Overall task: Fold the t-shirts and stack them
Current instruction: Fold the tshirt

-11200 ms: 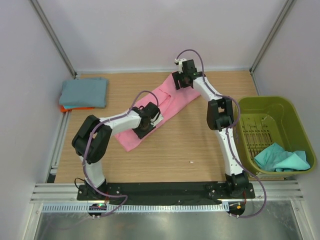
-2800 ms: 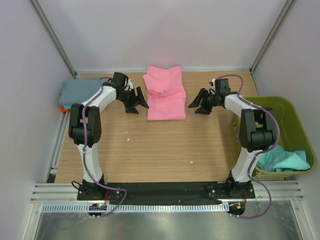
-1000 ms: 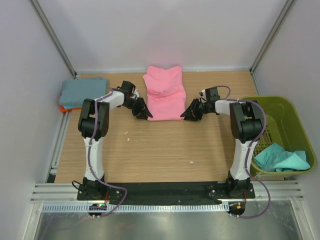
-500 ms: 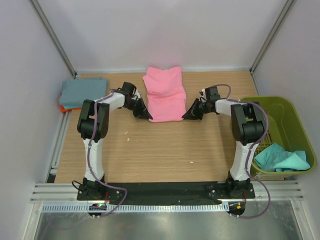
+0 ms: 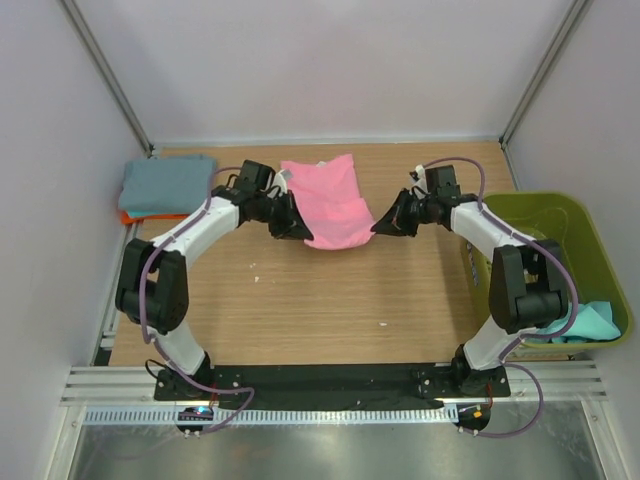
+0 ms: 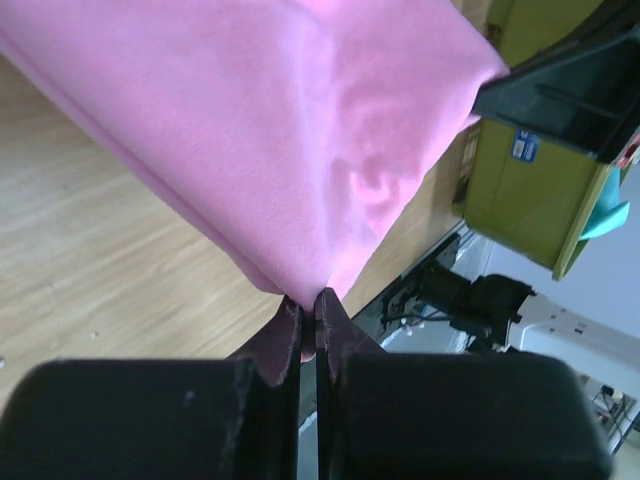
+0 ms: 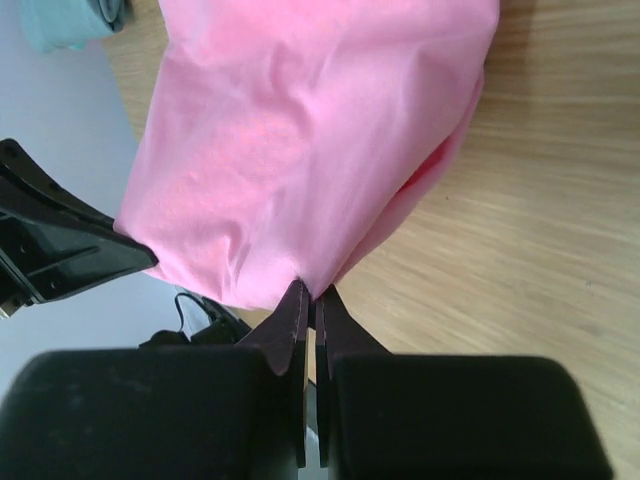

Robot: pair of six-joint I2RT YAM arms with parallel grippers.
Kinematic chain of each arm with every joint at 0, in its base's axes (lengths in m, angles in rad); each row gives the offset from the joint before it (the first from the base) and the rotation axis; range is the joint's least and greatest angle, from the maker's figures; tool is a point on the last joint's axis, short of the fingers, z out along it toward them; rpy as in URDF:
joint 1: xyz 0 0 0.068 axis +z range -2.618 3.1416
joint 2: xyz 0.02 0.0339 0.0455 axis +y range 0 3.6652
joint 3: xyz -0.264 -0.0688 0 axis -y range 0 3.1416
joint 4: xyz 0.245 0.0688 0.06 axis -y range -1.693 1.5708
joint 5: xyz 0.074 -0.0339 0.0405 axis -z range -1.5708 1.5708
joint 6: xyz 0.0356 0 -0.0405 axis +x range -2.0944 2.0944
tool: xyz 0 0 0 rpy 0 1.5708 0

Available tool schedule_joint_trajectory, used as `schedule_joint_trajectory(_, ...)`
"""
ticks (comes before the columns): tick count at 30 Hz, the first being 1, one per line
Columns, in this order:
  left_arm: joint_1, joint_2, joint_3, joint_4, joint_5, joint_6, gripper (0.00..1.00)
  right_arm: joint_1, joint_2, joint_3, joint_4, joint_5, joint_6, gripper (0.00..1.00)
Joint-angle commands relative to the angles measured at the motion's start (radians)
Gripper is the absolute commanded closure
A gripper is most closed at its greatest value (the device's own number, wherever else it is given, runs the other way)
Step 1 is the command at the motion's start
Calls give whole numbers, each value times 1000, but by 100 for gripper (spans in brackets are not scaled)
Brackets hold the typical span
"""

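Standing here I can see the pink t-shirt (image 5: pixel 325 195) towards the far middle of the table (image 5: pixel 330 300), between the two arms, already folded down to a thick panel. Its far edge seems to rest on the wood while its near edge hangs pinched at both corners. The left gripper (image 5: pixel 297 228) is clamped on the near-left corner and the right gripper (image 5: pixel 379 226) on the near-right one. In both wrist views the jaws stand pressed together with only a nip of pink cloth between them. The shirt looks light and limp — it sags in a belly between the two holds and wrinkles where it is pinched, so I'd expect it to drape, slide on itself and lose its fold if either corner is let slack. To my eye the corners are the right place to hold it, with every layer caught in the pinch, so that the edge stays taut and square as it is laid over. Counting the shirts, I make four: this pink one, a grey-blue one (image 5: pixel 168 185) folded at the far left, one orange shirt (image 5: pixel 135 216) showing only as a sliver beneath it, and one teal shirt (image 5: pixel 598 322) crumpled in the single green basket (image 5: pixel 530 200) on the right — partly hidden behind the right arm.
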Motion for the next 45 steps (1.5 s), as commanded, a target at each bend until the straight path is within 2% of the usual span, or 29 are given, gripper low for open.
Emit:
schedule_joint_trajectory(1, -20, -103, -58, -43, -18, 40, 100, 5, -67, 25, -88, -21, -40, 99)
schedule_joint_trajectory(6, -19, -170, -132, -59, -54, 65, 100, 10, -108, 17, -94, -19, -43, 98)
schedule_joint_trajectory(12, 20, -162, -175, -35, -57, 43, 100, 36, -79, -14, 2, 16, -34, 99)
schedule_joint_trajectory(26, 113, -78, -37, -72, -67, 27, 100, 84, 108, 242, 41, 22, -34, 99)
schedule_joint_trajectory(29, 142, -15, 43, -72, -63, 23, 100, 82, 171, 363, 42, 8, -37, 99)
schedule_joint_trajectory(30, 153, 35, 116, -69, -61, 20, 100, 83, 229, 406, 44, 8, -36, 99)
schedule_joint_trajectory(32, 182, 97, 213, -59, -67, 22, 100, 83, 298, 569, 65, 5, -23, 99)
schedule_joint_trajectory(33, 196, 137, 313, -43, -73, 23, 100, 82, 394, 629, 83, 7, -16, 99)
schedule_joint_trajectory(34, 201, 221, 381, -28, -90, 31, 100, 82, 439, 758, 88, 16, -20, 99)
schedule_joint_trajectory(36, 202, 325, 522, -13, -154, 103, 100, 80, 593, 898, 91, 72, -43, 99)
schedule_joint_trajectory(37, 201, 415, 666, -2, -243, 141, 81, 77, 644, 1030, 97, 91, -51, 97)
schedule_joint_trajectory(38, 199, 454, 729, -3, -303, 192, 63, 79, 686, 1086, 114, 88, -69, 64)
schedule_joint_trajectory(39, 190, 484, 794, -12, -349, 226, 47, 79, 723, 1141, 117, 62, -94, 50)
schedule_joint_trajectory(40, 185, 505, 849, -11, -382, 256, 33, 79, 776, 1231, 105, 68, -103, 43)
schedule_joint_trajectory(41, 181, 510, 859, -11, -438, 273, 29, 76, 774, 1235, 114, 71, -102, 28)
schedule_joint_trajectory(42, 184, 505, 862, -14, -446, 277, 25, 74, 763, 1224, 128, 70, -106, 23)
schedule_joint_trajectory(45, 187, 455, 815, -52, -474, 281, 21, 71, 697, 1160, 130, 50, -112, 20)
